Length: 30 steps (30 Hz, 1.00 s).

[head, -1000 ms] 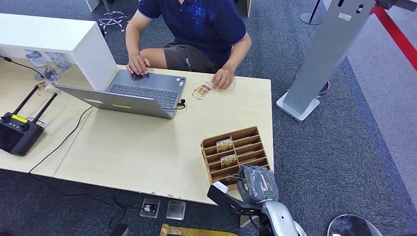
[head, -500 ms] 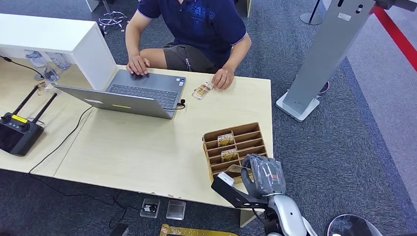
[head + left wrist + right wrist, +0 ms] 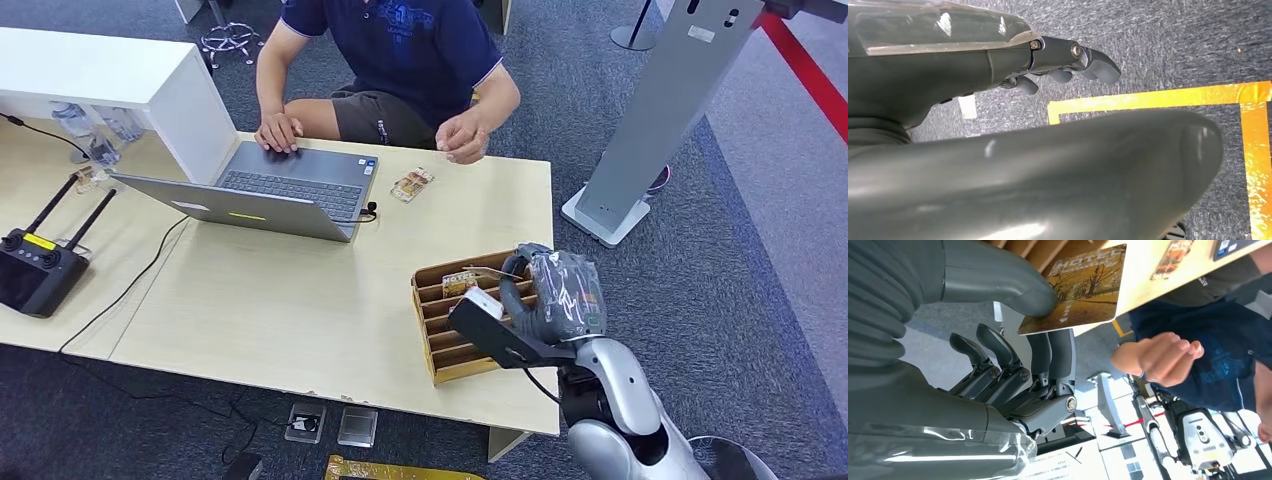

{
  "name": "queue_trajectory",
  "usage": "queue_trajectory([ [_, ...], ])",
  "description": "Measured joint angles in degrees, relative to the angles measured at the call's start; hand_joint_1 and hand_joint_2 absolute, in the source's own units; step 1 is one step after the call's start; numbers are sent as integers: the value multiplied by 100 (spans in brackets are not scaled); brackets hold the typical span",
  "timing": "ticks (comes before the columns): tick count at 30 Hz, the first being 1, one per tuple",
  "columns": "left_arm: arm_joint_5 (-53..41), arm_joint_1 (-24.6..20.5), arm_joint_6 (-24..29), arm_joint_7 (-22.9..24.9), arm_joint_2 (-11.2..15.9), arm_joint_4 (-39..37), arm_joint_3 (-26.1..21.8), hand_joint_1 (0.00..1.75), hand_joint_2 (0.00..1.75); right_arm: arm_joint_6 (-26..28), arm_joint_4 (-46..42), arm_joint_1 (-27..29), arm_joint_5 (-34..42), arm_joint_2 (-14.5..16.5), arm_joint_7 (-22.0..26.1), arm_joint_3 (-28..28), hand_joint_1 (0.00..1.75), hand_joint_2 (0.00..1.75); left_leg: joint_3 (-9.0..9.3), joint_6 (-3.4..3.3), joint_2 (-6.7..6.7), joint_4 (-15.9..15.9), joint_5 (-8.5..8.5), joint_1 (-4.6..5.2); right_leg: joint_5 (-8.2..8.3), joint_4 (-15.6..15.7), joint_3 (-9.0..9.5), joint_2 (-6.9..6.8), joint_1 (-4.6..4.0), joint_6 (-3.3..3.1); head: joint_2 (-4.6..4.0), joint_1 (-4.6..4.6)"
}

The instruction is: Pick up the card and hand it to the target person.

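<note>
My right hand point(image 3: 555, 295) hovers over the wooden card holder point(image 3: 445, 345) near the table's right front corner. It pinches a hotel card point(image 3: 1083, 287) with an autumn tree picture between the thumb and the fingers point(image 3: 1048, 355). From the head camera the card point(image 3: 490, 270) appears nearly edge-on. Another card point(image 3: 460, 281) stands in a far slot of the holder. The seated person in a navy shirt point(image 3: 420, 45) holds one hand point(image 3: 462, 137) up above the table's far edge, also seen as the person's hand point(image 3: 1158, 357) beyond the card. My left hand point(image 3: 998, 65) hangs over the floor, holding nothing.
An open laptop point(image 3: 270, 190) lies in front of the person, with two loose cards point(image 3: 411, 184) beside it. A black remote controller point(image 3: 38, 270) sits at the left. A white box point(image 3: 120, 85) stands far left. A grey stand point(image 3: 660, 110) rises right of the table.
My right hand has risen from the holder's near slots and moved forward with the card. The person's hand has lifted off the table.
</note>
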<state>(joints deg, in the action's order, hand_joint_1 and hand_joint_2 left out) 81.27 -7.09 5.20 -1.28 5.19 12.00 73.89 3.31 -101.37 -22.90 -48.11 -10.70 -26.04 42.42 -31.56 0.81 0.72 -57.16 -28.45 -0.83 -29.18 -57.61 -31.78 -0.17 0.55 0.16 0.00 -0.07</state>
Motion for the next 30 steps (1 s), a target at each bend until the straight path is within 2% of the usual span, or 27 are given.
queue_trajectory([
  [6, -157, -184, -5, 175, -6, 0, 60, 0, 0, 278, 1089, -894, 551, 143, 288, 50, 164, 175, -3, -3, 2, 0, 7, 0, 5, -3, 2, -2, 0, -1, 0, 1],
  [13, -91, -270, 22, 226, -9, 0, 123, 0, 0, 563, 3026, -2002, 812, 724, 855, 233, 164, 175, -9, -2, 6, 0, 10, 0, 6, -8, -3, -4, 0, 0, 0, -3],
  [18, -2, -237, 43, 152, -9, 0, 125, 0, 0, 649, 4158, -2466, 810, 1168, 1009, 412, 164, 175, -14, -2, 6, 0, 9, 0, 5, -8, -8, -7, 0, 0, 0, -8],
  [23, 62, -186, 44, 99, -9, 0, 125, 0, 0, 733, 4902, -2674, 837, 1439, 1099, 532, 164, 175, -13, -3, 6, 0, 9, 0, 5, -7, -8, -7, 0, 0, 0, 3],
  [27, 84, -156, 38, 75, -9, 0, 125, 0, 0, 762, 5297, -2757, 847, 1557, 1111, 602, 0, 175, -11, -3, 5, -1, 10, 0, 5, -7, -7, -7, 0, 0, 0, 5],
  [30, 84, -149, 26, 67, -9, 0, 125, 0, 0, 780, 5485, -2789, 846, 1607, 1109, 639, 0, 175, -10, -2, 5, -1, 10, 0, 5, -7, -7, -6, 0, 0, 0, 2],
])
